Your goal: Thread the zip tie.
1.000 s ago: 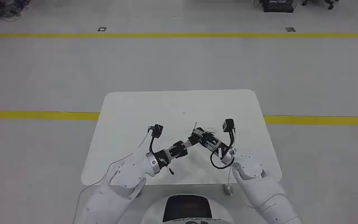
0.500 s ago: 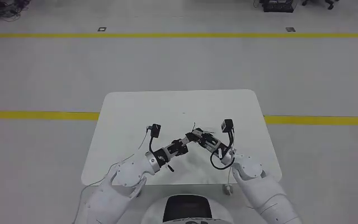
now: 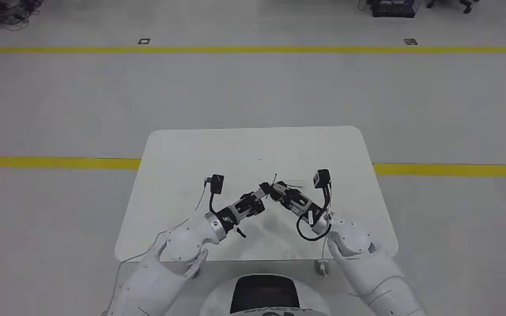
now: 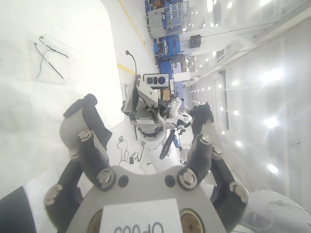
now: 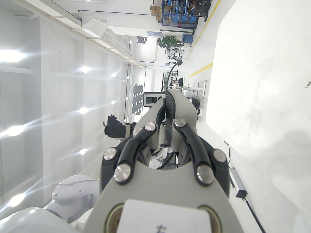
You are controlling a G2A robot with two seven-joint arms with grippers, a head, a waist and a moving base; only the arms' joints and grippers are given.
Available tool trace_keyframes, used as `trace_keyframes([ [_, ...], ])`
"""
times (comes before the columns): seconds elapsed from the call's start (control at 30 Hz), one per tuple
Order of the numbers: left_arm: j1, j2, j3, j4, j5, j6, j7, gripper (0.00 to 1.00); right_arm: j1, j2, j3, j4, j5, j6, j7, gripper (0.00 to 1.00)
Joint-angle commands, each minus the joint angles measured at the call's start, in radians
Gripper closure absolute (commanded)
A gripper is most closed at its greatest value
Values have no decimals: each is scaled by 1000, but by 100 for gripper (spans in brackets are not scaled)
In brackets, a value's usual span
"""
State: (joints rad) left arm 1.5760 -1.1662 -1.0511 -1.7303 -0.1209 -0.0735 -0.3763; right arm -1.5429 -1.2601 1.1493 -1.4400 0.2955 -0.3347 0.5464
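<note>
A thin black zip tie [image 5: 173, 72] is pinched in my right gripper [image 5: 166, 104], which is shut on it; the free end curves up beyond the fingertips. From above, the zip tie [image 3: 275, 180] pokes up over the middle of the white table [image 3: 198, 158], where both grippers meet. My left gripper [image 4: 143, 105] is open, its fingers [image 4: 83, 115] spread wide, with nothing between them. It faces the right arm's wrist, and the held zip tie [image 4: 134, 65] stands just beyond it. In the top view the left gripper [image 3: 261, 193] sits right beside the right gripper [image 3: 277, 190].
A clear bag with several spare zip ties [image 4: 48, 58] lies flat on the table just past the grippers. A small box on a cable [image 5: 241, 192] lies on the floor off the table's near right corner. The far half of the table is bare.
The left gripper has moved slightly to the left, drawing back from the right gripper. The right gripper with the zip tie has shifted slightly toward it.
</note>
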Motion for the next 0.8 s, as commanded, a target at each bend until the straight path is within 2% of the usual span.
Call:
trace_keyframes([
  [0.0,-2,0,1,2,-2,1,1,72,1,0,0,0,2,2,3,100],
  [0.13,-5,1,4,5,-5,3,1,84,5,1,-3,3,5,3,7,100],
  [0.43,-11,4,10,11,-7,4,-1,86,19,-1,-15,20,7,9,6,100],
  [0.77,-14,8,16,15,0,8,4,84,18,0,-18,17,12,-5,9,100],
])
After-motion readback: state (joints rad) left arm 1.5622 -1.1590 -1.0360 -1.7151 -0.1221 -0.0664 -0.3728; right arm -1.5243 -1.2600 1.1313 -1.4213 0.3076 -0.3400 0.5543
